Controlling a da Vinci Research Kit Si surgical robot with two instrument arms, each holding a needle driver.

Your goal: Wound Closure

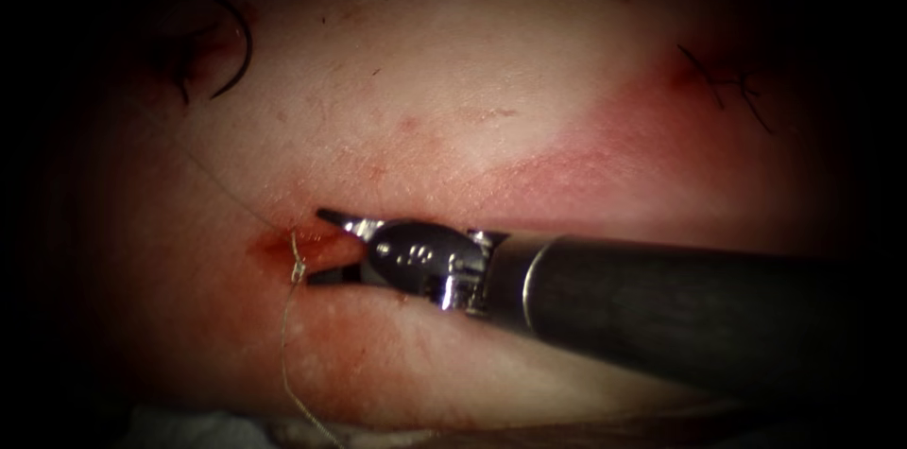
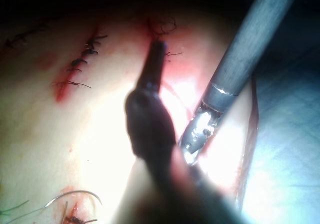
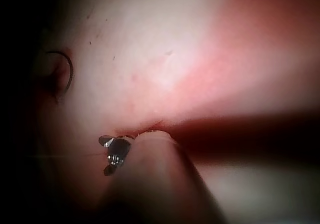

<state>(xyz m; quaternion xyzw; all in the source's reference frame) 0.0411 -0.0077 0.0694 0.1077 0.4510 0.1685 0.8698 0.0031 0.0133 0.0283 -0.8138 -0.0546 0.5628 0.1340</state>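
The right claw lies released at the left end of the cut, low and left of centre, its jaws spread around the red wound lip and grasping nothing. The thread exits the tissue just beside the tips and trails to the bottom edge. The needle lies free at the upper left, on the surface as far as I can tell. The left claw looks clenched and empty. Risk: the spread tips could snag or nick the thread, or tear the lip.
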